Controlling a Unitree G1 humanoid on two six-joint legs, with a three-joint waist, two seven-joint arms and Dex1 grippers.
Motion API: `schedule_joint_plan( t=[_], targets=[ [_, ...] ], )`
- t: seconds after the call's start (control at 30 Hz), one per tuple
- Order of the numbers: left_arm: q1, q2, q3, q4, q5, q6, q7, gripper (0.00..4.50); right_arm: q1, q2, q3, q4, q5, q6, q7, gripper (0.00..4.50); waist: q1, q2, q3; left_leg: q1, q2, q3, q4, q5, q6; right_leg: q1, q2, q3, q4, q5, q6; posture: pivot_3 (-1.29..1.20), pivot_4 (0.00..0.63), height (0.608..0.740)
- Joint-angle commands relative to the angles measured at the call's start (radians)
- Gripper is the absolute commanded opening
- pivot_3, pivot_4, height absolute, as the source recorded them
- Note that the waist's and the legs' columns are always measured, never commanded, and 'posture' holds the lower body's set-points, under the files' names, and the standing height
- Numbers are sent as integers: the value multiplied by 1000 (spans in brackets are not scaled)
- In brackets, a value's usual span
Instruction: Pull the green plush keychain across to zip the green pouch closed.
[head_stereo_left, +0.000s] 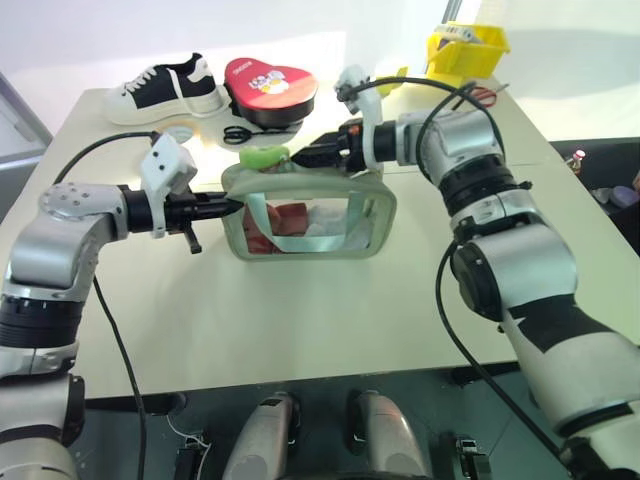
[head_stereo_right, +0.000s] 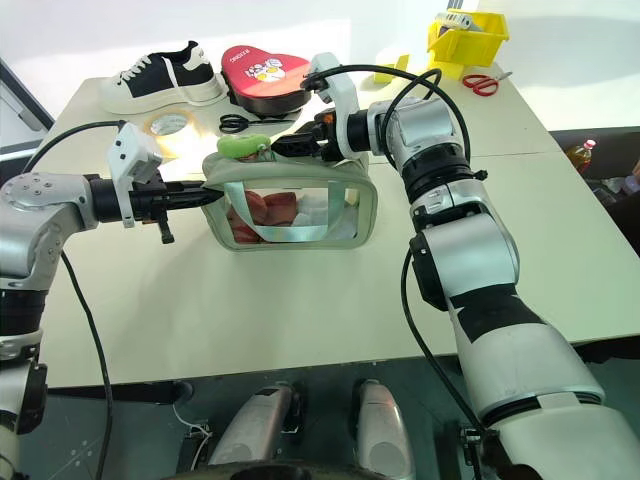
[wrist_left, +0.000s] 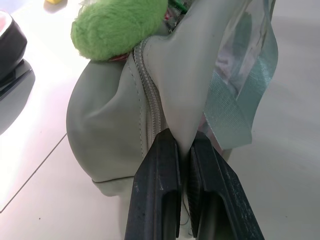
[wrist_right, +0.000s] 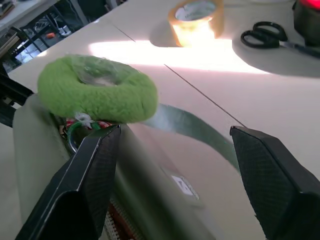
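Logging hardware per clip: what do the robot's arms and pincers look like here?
Both arms are silver-grey shells with black joint bands and loose black cables looping alongside. Each wrist bears a white angular camera mount. The left pincer and right pincer each have two black, flat, tapering fingers with a fine textured surface.

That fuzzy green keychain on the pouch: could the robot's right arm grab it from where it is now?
Probably yes. The right gripper is open just short of the green plush keychain, nothing lies between, and the left gripper pinches the green pouch at its end.
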Motion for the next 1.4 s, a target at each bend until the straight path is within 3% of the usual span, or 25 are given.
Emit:
schedule_joint_plan(
  t=[0.03, 0.53, 0.7, 1.07, 1.17, 1.33, 1.4],
  targets=[
    [7, 8, 12, -44, 2, -15, 1, 0, -62, 12, -62, 34, 32, 89, 15, 3625, -2, 0, 0, 0, 0, 0, 0, 0, 0, 0, 0, 0, 0, 0, 0, 0, 150, 740],
    [6, 12, 13, -42, 6, -23, 6, 0, -151, 0, -151, 53, 23, -26, 56, 3625, -5, 0, 0, 1, 1, 0, 0, 1, -1, 0, 2, 0, 1, 0, 0, 0, 150, 740],
    [-11, 9, 6, -30, 12, -25, -1, 0, -100, 62, -47, -69, -43, -176, 155, 3625, -9, 0, 0, 1, 1, 0, 0, 1, -1, 0, 3, 0, 1, 0, 0, 0, 150, 740],
    [-14, 2, 3, -36, 18, -23, -2, 0, 4, 115, 82, -135, -158, -363, 150, 3625, -8, 0, 0, 1, 1, 0, 0, 1, -3, 0, 4, 0, 1, 0, 0, 0, 150, 740],
    [-13, 1, 5, -37, 19, -24, 2, 0, 19, 108, 104, -139, -183, -401, 160, 2723, -8, 0, 0, 1, 1, 0, 0, 1, -3, 0, 5, 0, 1, 0, 0, 0, 150, 740],
    [-12, -5, 4, -39, 18, -23, 8, 0, 7, 86, 77, -155, -167, -368, 169, 174, -7, 0, 0, 1, 2, -1, 0, 1, -3, 0, 5, 1, 1, 0, 0, 0, 150, 740],
    [-12, -6, 4, -40, 18, -22, 8, 0, 6, 67, 66, -176, -159, -343, 177, 50, -5, 0, 0, 1, 2, -1, 0, 1, -4, 0, 5, 1, 1, 0, 0, 0, 150, 740]
  ],
)
